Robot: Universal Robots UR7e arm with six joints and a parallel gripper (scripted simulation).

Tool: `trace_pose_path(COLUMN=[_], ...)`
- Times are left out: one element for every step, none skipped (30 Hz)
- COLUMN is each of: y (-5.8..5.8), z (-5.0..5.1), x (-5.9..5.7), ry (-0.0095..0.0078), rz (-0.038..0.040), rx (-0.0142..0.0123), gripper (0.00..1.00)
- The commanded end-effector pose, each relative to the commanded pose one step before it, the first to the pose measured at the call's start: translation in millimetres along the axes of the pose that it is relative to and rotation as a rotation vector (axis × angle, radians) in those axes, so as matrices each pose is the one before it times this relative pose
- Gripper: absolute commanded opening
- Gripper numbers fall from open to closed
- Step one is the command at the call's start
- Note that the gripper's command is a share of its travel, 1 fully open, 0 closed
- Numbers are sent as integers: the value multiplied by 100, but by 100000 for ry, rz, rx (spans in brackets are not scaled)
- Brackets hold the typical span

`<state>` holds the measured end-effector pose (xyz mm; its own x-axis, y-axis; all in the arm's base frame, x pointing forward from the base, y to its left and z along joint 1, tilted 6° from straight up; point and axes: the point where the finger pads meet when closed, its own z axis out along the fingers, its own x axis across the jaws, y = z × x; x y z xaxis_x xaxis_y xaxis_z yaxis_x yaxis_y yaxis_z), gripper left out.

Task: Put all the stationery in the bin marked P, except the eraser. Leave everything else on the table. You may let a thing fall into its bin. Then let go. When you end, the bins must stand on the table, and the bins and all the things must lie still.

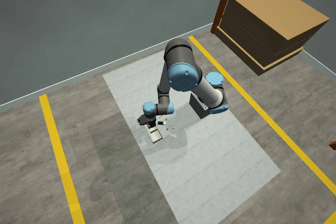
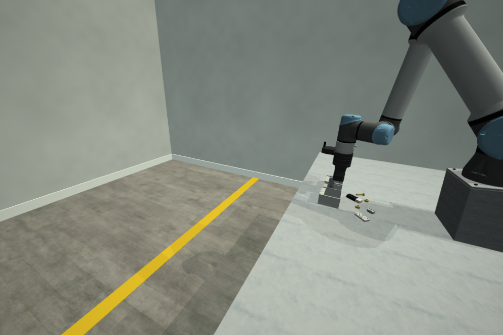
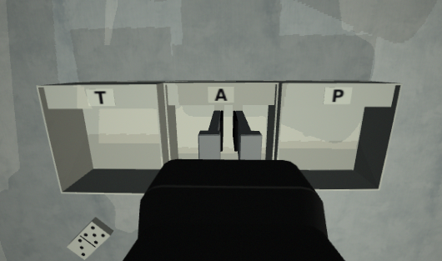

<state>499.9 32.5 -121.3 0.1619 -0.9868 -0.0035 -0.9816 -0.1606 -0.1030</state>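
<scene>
Right now the claw [image 3: 228, 113] hangs fingers-down over the middle of 3 joined bins. That one is marked A [image 3: 250, 93], with T [image 3: 62, 143] on 1 side and P [image 3: 377, 143] on the other. The fingers stand narrow w/ a slim gap. A pale strip shows in that gap, but I cannot tell whether it's a thin item nipped there or just the bin floor behind. Judging by the vertical pose, the point is a straight drop into a compartment. A is the wrong one for stationery, though, so a sideways shift toward P looks needed before any release.

P shows nothing inside from the wrist view. The loose bits lie close together just beside the bin row: a black-and-white piece [image 2: 351, 196], a gold bolt [image 2: 359, 193], 2 nuts approx. between, a small grey block [image 2: 370, 211] and a domino [image 2: 361, 216]. The black-and-white piece and grey block are prob. the stationery candidates; too small to say which is the eraser. Bolt, nuts and domino should stay put.

The counter [image 2: 339, 276] is pale, marble-like and shadowed under the arm, and the bins sit near its edge. The arm's dark pedestal [image 2: 450, 221] stands on it. Beyond is a grey plank floor [image 2: 101, 217] w/ yellow lines [image 2: 181, 240], plain grey-green walls [image 2: 62, 98], and a big brown crate [image 1: 274, 31] in a corner.
</scene>
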Motion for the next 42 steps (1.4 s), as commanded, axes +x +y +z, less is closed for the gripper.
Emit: trace_pose_path(y=[-47, 0, 0, 0, 0, 0, 0, 0, 0, 0, 0, 0, 0, 0, 0, 0, 0, 0, -2, -1, 0, 0, 0, 0, 0, 0, 0, 0, 0, 0, 0, 0, 0, 0, 0, 0, 0, 0, 0, 0, 0, 0], z=[-46, 0, 0, 0, 0, 0, 0, 0, 0, 0, 0, 0, 0, 0, 0, 0, 0, 0, -125, -138, -133, -133, -133, -133, -133, -133, -133, -133, -133, -133, -133, -133, -133, 0, 0, -134, -133, -133, -133, -133, -133, -133], x=[15, 0, 0, 0, 0, 0, 0, 0, 0, 0, 0, 0, 0, 0, 0, 0, 0, 0, 0, 0, 0, 0, 0, 0, 0, 0, 0, 0, 0, 0, 0, 0, 0, 0, 0, 0, 0, 0, 0, 0, 0, 0], ry=[49, 0, 0, 0, 0, 0, 0, 0, 0, 0, 0, 0, 0, 0, 0, 0, 0, 0, 5, -1, 0, 0, 0, 0, 0, 0, 0, 0, 0, 0, 0, 0, 0, 0, 0, 0, 0, 0, 0, 0, 0, 0], rz=[-5, 0, 0, 0, 0, 0, 0, 0, 0, 0, 0, 0, 0, 0, 0, 0, 0, 0, -1, 0, 0, 0, 0, 0, 0, 0, 0, 0, 0, 0, 0, 0, 0, 0, 0, 0, 0, 0, 0, 0, 0, 0], rx=[136, 0, 0, 0, 0, 0, 0, 0, 0, 0, 0, 0, 0, 0, 0, 0, 0, 0, 11, -1, 0, 0, 0, 0, 0, 0, 0, 0, 0, 0, 0, 0, 0, 0, 0, 0, 0, 0, 0, 0, 0, 0], gripper=[31, 31, 31, 31, 31, 31, 31, 31, 31, 31, 31, 31, 31, 31, 31, 31, 31, 31, 31, 31, 31, 31, 31, 31, 31, 31, 31, 31, 31, 31, 31, 31, 31, 31, 31, 31, 31, 31, 31, 31, 31, 31])
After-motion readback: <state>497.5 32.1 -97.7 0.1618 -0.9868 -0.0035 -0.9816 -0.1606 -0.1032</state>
